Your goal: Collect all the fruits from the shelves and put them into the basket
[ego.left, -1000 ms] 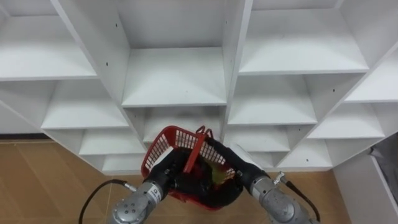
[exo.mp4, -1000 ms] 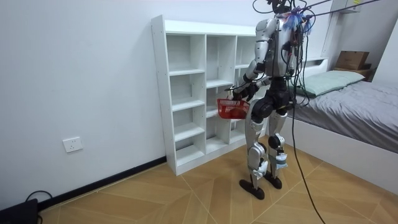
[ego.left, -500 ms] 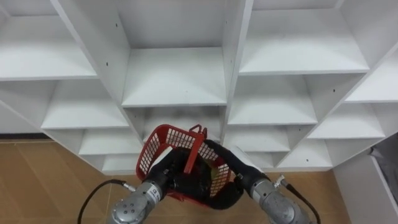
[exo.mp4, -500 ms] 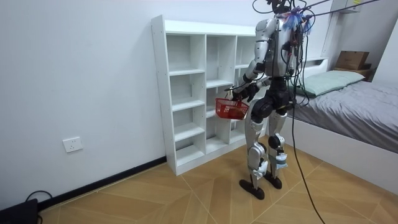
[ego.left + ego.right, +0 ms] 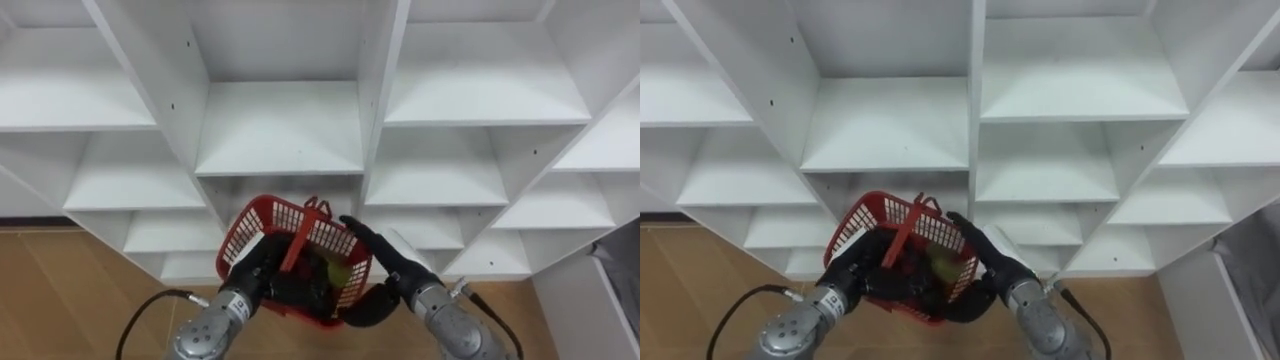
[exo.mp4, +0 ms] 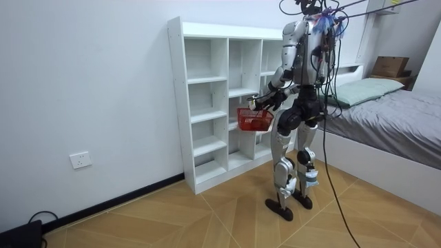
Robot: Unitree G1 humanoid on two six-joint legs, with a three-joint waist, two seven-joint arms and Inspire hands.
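Red basket (image 5: 272, 226) sits at 6 o'clock before the closet (image 5: 280, 130): left hand (image 5: 252, 272) curled on its handle, right hand (image 5: 385, 265) open around the 3 o'clock side, thumb underneath. Likely light, stiff mesh with some flex, so grip the rim or handle (image 5: 303, 238). One greenish fruit (image 5: 340, 272) shows inside; the hands hide other contents.

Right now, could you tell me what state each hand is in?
Left hand: closed on the handle of the red basket.
Right hand: open around the red basket's side, thumb underneath.
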